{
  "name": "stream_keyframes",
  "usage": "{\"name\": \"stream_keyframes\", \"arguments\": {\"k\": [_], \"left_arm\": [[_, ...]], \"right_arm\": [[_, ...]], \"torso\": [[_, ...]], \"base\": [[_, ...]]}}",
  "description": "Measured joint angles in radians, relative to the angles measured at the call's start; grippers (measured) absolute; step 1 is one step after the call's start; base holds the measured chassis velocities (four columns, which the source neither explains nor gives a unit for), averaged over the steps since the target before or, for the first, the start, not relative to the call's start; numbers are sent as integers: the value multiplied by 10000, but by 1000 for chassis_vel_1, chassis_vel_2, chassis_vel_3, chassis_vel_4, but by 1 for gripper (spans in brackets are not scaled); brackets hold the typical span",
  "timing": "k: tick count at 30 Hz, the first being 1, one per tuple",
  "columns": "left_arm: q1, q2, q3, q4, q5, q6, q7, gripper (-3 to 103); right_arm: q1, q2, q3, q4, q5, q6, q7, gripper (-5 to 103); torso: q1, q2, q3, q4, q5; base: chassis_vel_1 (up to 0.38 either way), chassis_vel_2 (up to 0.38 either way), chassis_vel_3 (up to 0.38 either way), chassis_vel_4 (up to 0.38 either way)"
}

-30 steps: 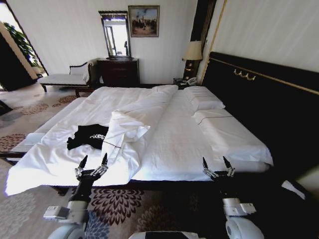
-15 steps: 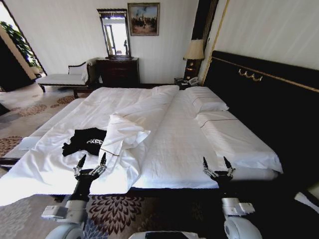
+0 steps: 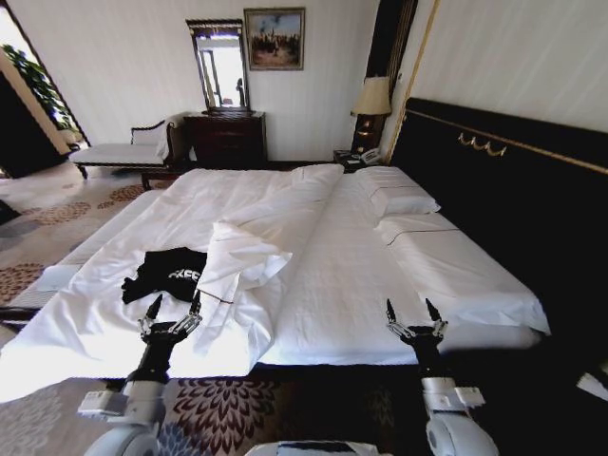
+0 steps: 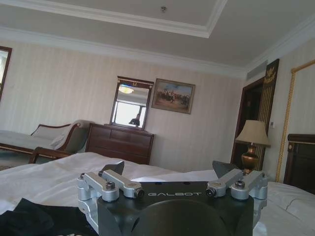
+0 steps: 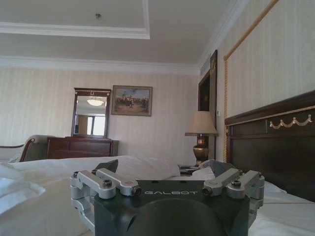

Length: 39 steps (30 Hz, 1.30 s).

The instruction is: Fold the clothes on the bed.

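We stood at the side of the bed (image 3: 323,285) with both arms raised level before us, neither touching anything. Our left pincer (image 3: 172,306) hung with its fingers spread, just short of the black T-shirt (image 3: 168,272), which lay crumpled near the mattress edge beside a bunched fold of white duvet (image 3: 249,249). Our right pincer (image 3: 410,312), equally spread, waited well apart over bare sheet. The folding, we judged, had not begun.

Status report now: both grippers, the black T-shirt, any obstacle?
Left gripper open, near black T-shirt with white lettering, crumpled on white bed. Right gripper open, at bed edge. Folded white duvet beside shirt.
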Motion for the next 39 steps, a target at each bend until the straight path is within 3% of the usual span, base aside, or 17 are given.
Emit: {"name": "stream_keyframes", "arguments": {"k": [21,31,35,36,38,39], "left_arm": [[104,-140,122,120,193,-169,9,100],[149,-170,-19,147,185,-250,11,100],[295,-239,-103,200,223,-392,18,100],[295,-239,-103,200,223,-392,18,100],[400,-291,-114,198,296,-465,23,100],[488,-336,-116,179,372,-528,36,100]], "right_arm": [[-24,48,-39,-16,7,157,-113,100],[312,-285,-429,-305,842,365,284,100],[659,-978,-1414,-550,3433,96,805,100],[659,-978,-1414,-550,3433,96,805,100],[814,-1243,-1813,-506,5146,-267,841,100],[1022,-1397,-2056,-383,6443,-624,906,100]], "torso": [[0,0,0,0,0],[2,-1,1,-1,-1],[-1,-1,0,-1,4],[-1,-1,0,-1,4],[-1,-1,0,-1,4],[0,-1,0,0,-1]], "base": [[73,170,-69,-165],[15,70,-23,-66],[0,0,0,0],[0,0,0,0],[0,0,0,0],[0,0,0,0]]}}
